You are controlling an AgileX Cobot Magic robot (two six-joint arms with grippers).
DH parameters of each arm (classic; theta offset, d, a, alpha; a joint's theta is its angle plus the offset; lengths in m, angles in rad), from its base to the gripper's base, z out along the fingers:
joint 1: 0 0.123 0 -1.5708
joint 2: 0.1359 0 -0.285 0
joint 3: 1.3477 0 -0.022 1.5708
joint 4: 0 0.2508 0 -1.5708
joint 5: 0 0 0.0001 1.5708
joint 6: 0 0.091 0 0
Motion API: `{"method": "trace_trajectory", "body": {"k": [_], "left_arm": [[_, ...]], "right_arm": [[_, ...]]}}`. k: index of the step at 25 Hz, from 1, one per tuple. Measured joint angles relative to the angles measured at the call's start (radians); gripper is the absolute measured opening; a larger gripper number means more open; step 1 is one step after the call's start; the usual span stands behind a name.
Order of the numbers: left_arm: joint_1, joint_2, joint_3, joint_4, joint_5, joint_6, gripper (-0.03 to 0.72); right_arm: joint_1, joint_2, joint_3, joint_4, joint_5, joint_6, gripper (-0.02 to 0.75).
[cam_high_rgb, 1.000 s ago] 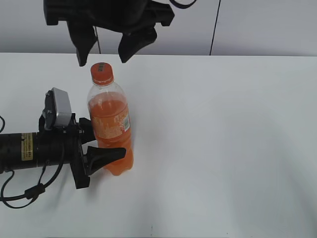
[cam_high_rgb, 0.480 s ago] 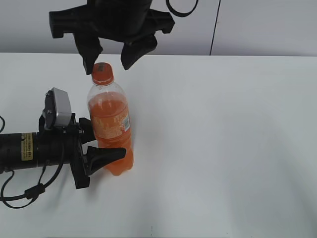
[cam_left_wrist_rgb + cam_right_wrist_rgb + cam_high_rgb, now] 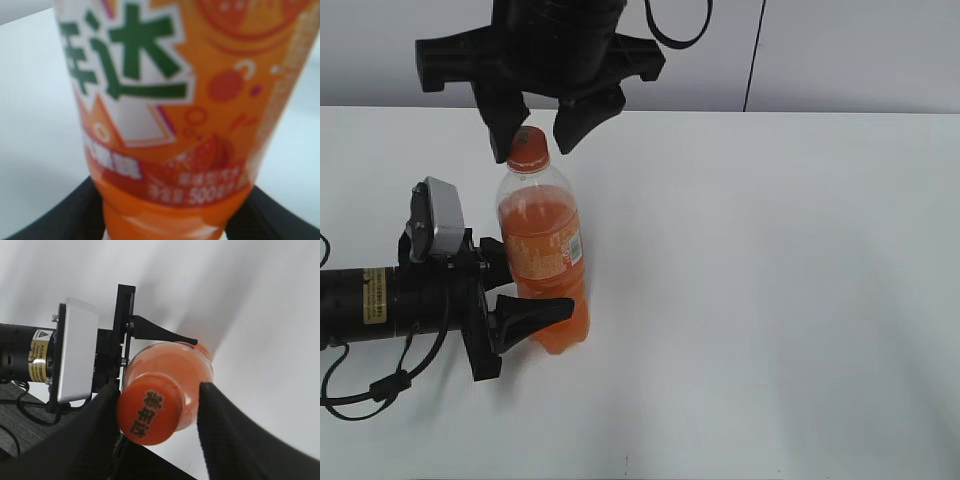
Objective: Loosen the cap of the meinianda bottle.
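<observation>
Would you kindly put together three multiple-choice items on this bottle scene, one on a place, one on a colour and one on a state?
1. Where is the left gripper?
A. at the bottle's lower body
B. at the cap
C. away from the bottle

2. What colour is the cap?
A. white
B. green
C. orange

3. How does the right gripper stand?
A. shut above the cap
B. open, fingers either side of the cap
C. resting on the table

Key:
1 A, its fingers flank the meinianda bottle low down in the exterior view.
2 C, both exterior and right wrist views show orange.
3 B, the right wrist view shows a gap beside the cap.
</observation>
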Motion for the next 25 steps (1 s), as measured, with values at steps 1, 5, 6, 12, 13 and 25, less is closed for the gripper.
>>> {"method": "trace_trajectory", "body": {"k": [1,5,6,12,13,25], "left_arm": [[0.0,0.0,0.0,0.0,0.0,0.0,0.401],[0.0,0.0,0.0,0.0,0.002,0.0,0.401],[0.0,0.0,0.0,0.0,0.002,0.0,0.401],[0.0,0.0,0.0,0.0,0.002,0.0,0.401],[0.0,0.0,0.0,0.001,0.002,0.0,0.401],[0.0,-0.002,0.0,0.007,0.003,0.004,0.401]], "right_arm": [[0.0,0.0,0.0,0.0,0.0,0.0,0.379],[0.0,0.0,0.0,0.007,-0.004,-0.009,0.279],[0.0,0.0,0.0,0.007,-0.004,-0.012,0.279],[0.0,0.0,0.0,0.018,-0.004,-0.132,0.279],[0.0,0.0,0.0,0.021,-0.004,-0.185,0.279],[0.0,0.0,0.0,0.029,-0.001,-1.188,0.275]]}}
